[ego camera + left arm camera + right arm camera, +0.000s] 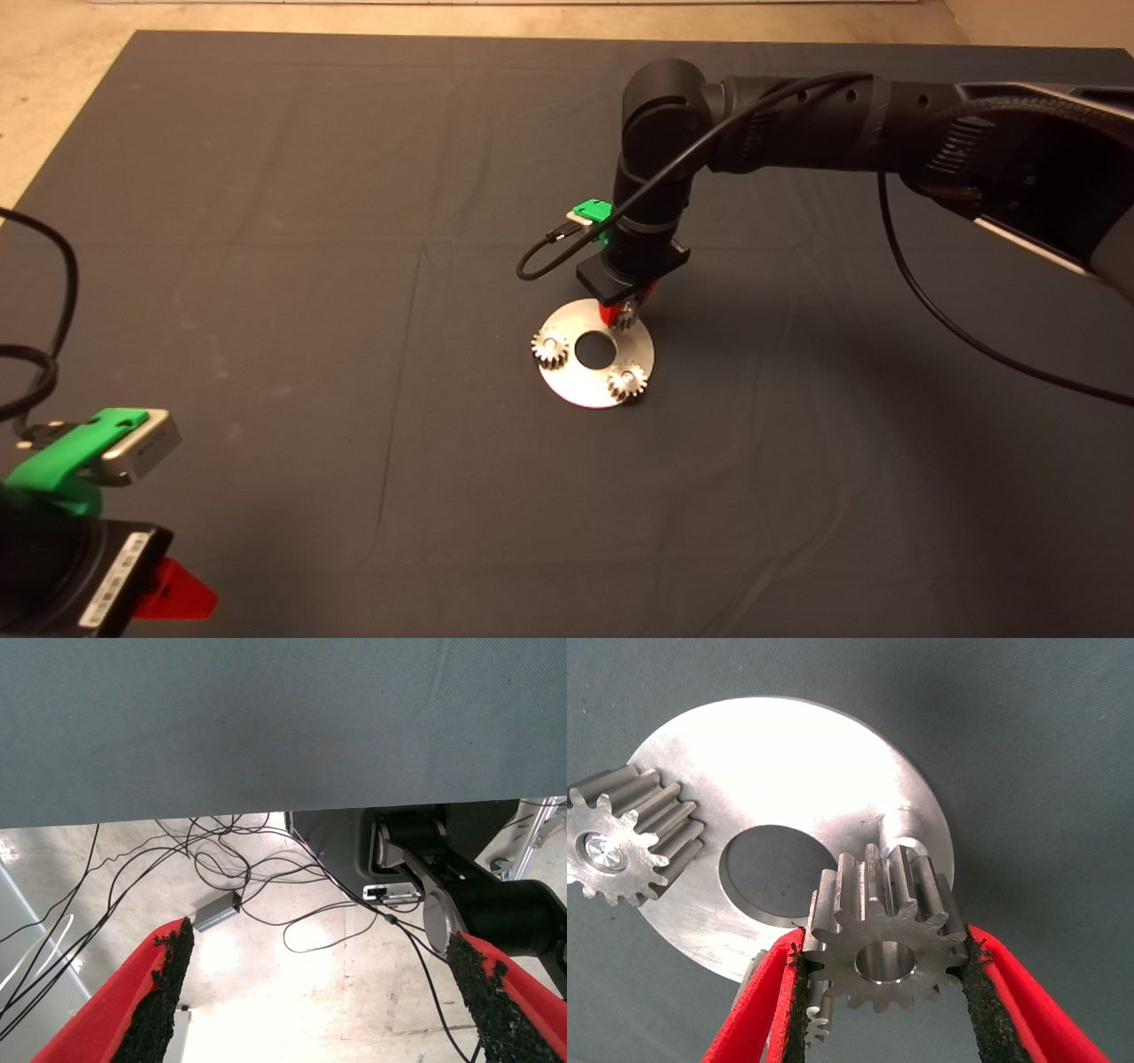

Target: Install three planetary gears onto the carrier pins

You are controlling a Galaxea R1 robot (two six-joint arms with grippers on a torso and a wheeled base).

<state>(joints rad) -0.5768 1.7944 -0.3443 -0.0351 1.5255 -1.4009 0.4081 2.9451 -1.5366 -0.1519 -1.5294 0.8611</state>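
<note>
- Progress: two gears are seated on pins of the disc (pixel 585 390) — one at its left edge (pixel 550 348), one at its near-right edge (pixel 627 383). In the right wrist view a seated gear (pixel 625 846) shows its pin end in the bore
- Remaining: the third gear (pixel 886 935) is not yet seated. The right gripper (pixel 886 970) clamps it by the teeth between both pads, bore empty
- Position: the right gripper (pixel 625 312) hangs over the far-right part of the disc. The free pin (pixel 902 835) stands just beyond the held gear, uncovered; gear and pin appear close but not yet aligned, as judged from the right wrist view
- Next requirement (judgement): bring the bore over the free pin, then lower the gear
- Obstructions: none lies between the gear and the free pin. The second seated gear shows partly behind the left finger (pixel 757 1010), close to it, so sideways room is limited
- Left gripper (pixel 173 594): parked at the lower left edge of the mat (pixel 266 266), fingers spread wide and empty; its wrist view shows floor cables beyond the mat
</note>
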